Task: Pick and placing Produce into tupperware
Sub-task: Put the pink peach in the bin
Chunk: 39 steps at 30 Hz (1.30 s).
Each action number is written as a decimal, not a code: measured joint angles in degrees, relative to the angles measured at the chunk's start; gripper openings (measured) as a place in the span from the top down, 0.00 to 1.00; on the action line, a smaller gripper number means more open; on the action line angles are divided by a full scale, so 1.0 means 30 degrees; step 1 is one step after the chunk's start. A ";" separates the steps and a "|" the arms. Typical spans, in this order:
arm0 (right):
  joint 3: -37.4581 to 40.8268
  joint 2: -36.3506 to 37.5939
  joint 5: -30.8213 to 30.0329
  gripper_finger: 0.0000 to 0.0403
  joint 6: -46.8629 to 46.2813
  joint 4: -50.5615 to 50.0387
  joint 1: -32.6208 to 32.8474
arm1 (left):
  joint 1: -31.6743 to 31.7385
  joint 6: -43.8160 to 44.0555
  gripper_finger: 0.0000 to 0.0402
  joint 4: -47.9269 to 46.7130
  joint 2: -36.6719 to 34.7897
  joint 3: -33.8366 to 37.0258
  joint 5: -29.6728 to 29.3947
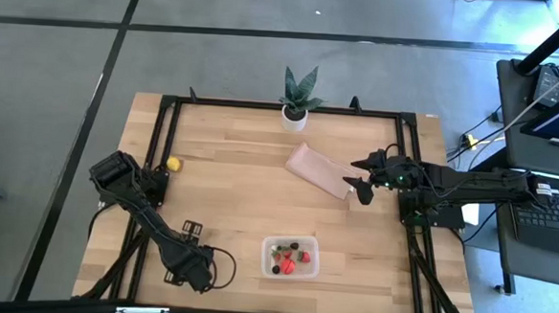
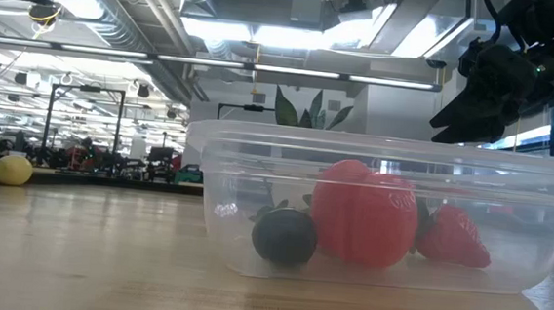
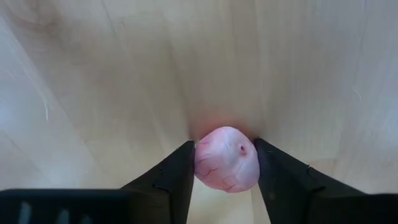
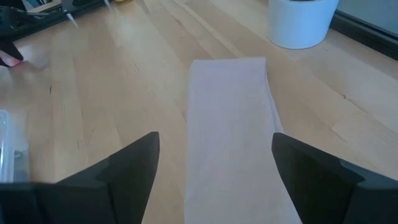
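Observation:
A small pale pink fruit [image 3: 227, 158] lies on the wooden table between the fingers of my left gripper [image 3: 225, 171], which points down at it near the table's front left [image 1: 195, 267]. In the high view the gripper hides it. The clear tupperware [image 1: 290, 257] stands to the right of it and holds red strawberries [image 2: 366, 215] and a dark berry [image 2: 284, 237]. A small yellow fruit [image 1: 173, 163] sits by the left edge. My right gripper [image 1: 360, 175] hangs open above a tan sheet [image 4: 230, 124]. My left gripper has the pink fruit between its two fingers, one finger [image 3: 180, 171] at each of its opposite sides [image 3: 202, 163]. The fingers come from above, pointing down. The fruit rests on the table top.
A green potted plant in a white pot [image 1: 297, 105] stands at the far edge. A black metal frame [image 1: 171, 122] runs round the table. Bare wood lies between the tupperware and the tan sheet [image 1: 322, 170].

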<state>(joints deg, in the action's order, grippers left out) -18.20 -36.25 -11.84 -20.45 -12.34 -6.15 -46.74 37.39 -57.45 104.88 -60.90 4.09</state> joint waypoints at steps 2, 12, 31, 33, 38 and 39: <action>0.0000 0.0000 0.0000 0.23 0.0000 0.0000 -0.0001 | -0.0001 0.0000 0.65 0.0056 0.0000 0.0005 0.0062; -0.0003 0.0000 0.0000 0.23 -0.0011 0.0014 -0.0001 | 0.0644 0.0617 0.70 0.0215 -0.0060 -0.0513 0.0257; -0.0002 0.0007 0.0003 0.23 -0.0890 0.0765 0.0006 | 0.7612 -0.4003 0.72 0.8904 -0.5216 -0.5350 -0.6522; -0.0003 0.0007 0.0007 0.23 -0.1124 0.0765 0.0006 | 0.8188 -0.5458 0.73 1.0700 -0.4814 -0.5778 -0.6469; -0.0005 0.0007 0.0007 0.23 -0.1180 0.0756 0.0006 | 0.9077 -0.7976 0.75 1.3314 -0.3092 -0.6393 -0.5603; -0.0001 0.0007 0.0007 0.23 -0.1174 0.0737 0.0006 | 0.9153 -0.8251 0.75 1.3660 -0.2701 -0.6530 -0.5467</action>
<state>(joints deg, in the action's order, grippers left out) -18.20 -36.23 -11.81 -23.97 -10.13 -6.13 -19.28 12.63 -16.47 96.78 -80.49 -12.31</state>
